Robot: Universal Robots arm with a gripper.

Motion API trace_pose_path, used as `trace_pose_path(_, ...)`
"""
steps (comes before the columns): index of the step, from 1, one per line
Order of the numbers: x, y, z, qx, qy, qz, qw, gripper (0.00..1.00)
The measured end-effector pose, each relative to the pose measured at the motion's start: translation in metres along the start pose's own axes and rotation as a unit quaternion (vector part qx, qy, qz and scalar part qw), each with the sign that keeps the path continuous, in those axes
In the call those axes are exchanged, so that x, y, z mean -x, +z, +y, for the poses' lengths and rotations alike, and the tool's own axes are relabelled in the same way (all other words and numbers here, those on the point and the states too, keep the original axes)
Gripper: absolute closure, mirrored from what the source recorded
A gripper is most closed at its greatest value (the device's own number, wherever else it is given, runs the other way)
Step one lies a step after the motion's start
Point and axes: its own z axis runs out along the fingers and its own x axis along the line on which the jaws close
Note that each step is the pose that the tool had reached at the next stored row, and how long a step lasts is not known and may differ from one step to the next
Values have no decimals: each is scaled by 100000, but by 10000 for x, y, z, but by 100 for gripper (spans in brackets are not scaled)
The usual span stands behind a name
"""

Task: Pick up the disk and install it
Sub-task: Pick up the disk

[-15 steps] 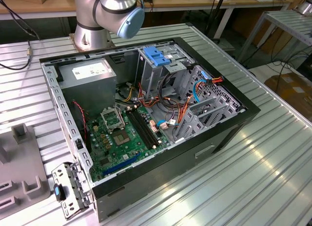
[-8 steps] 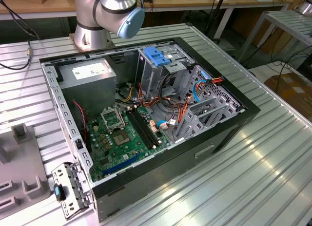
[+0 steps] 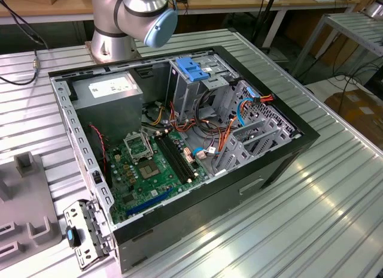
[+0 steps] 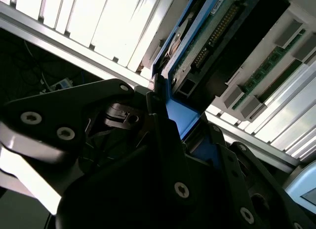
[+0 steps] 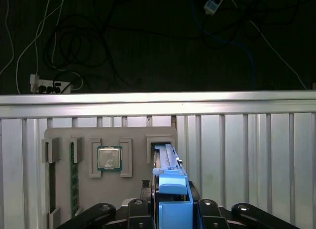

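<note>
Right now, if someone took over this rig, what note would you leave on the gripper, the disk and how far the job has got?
Gripper: its black fingers are shut on the blue plastic frame of the flat metal disk.
Disk: on edge at the slot of the grey parts tray, near a square processor chip. I cannot tell whether it has lifted clear.
Done: the disk is grasped.
Left: the whole install. The disk is not in the open black computer case, where the metal drive cage with the blue top stands.
</note>
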Motion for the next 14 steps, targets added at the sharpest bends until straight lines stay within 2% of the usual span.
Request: trace_pose_path(14, -1, -64, 0, -10, -1, -7, 100000, 63)
